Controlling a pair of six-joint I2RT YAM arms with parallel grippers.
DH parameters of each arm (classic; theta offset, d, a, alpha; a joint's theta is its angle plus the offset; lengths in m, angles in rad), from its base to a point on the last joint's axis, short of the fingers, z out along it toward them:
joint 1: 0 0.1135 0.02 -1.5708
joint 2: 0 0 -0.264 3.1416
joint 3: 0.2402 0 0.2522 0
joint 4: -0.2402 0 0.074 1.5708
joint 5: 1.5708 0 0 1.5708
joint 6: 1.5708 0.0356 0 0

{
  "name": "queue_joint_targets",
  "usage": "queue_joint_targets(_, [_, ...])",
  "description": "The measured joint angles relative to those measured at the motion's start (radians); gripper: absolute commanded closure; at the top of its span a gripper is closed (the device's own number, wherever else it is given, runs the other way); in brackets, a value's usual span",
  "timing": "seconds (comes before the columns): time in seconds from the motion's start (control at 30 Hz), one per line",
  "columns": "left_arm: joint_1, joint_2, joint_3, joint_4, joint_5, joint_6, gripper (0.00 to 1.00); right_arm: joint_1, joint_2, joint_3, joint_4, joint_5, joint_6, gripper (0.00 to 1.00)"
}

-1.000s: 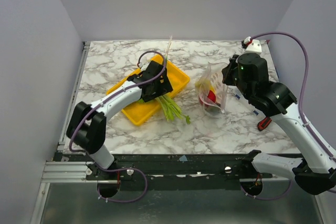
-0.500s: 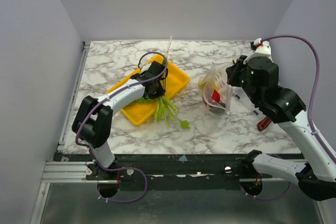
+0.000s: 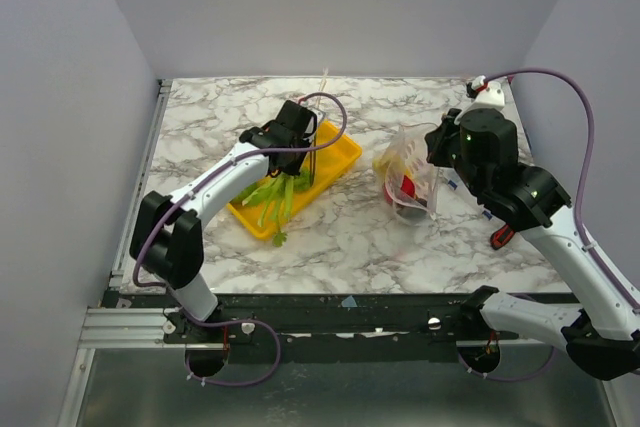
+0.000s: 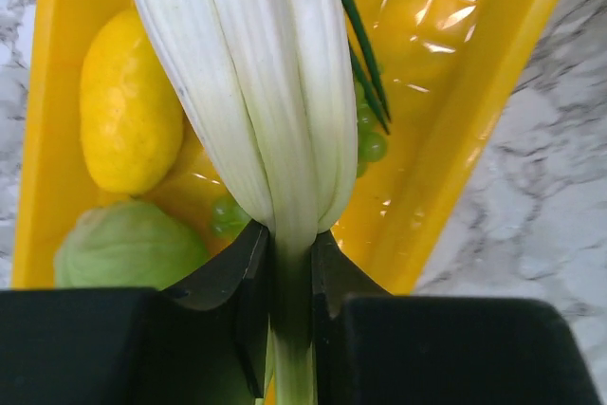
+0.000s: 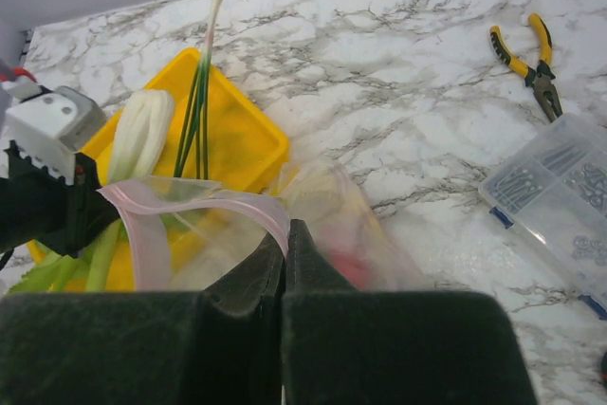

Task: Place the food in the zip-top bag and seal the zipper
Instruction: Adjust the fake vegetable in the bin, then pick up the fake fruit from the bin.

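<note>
Left hand (image 4: 292, 246) clamps the celery (image 4: 256, 73) over the yellow tray (image 4: 474, 130); right hand (image 5: 285, 239) pinches the zipper (image 5: 237, 204).

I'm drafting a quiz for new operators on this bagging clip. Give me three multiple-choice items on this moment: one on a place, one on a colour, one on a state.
1. Where is the celery?
A) in the left fingers, over the yellow tray
B) inside the zip-top bag
C) in the other arm's fingers

2. What colour is the strip at the bag's mouth?
A) blue
B) pink
C) green

3. How are the right fingers?
A) wide open
B) shut on the bag's rim
C) shut on the tray's edge

Key: 1 A, the left wrist view shows the white stalks pinched above the tray. 2 B, the strip reads pink in the right wrist view. 3 B, they pinch that strip.
</note>
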Motion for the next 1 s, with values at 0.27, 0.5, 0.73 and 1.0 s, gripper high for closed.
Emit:
queue_joint_targets(0.27, [0.035, 0.109, -0.003, 0.034, -0.008, 0.409, 0.63, 0.000, -0.001, -0.007, 0.001, -0.004, 0.000, 0.99])
queue_joint_targets(0.5, [0.054, 0.111, 0.015, 0.096, -0.033, 0.517, 0.33, 0.000, 0.004, -0.016, 0.002, -0.031, 0.002, 0.99])
queue_joint_targets(0.73, [0.048, 0.008, -0.037, 0.147, 0.032, 0.425, 0.47, 0.000, 0.004, -0.016, 0.008, -0.047, 0.003, 0.99])
queue_joint_targets(1.0, [0.009, 0.018, -0.060, 0.179, 0.172, 0.337, 0.48, 0.000, 0.007, -0.018, 0.016, -0.070, 0.014, 0.99])
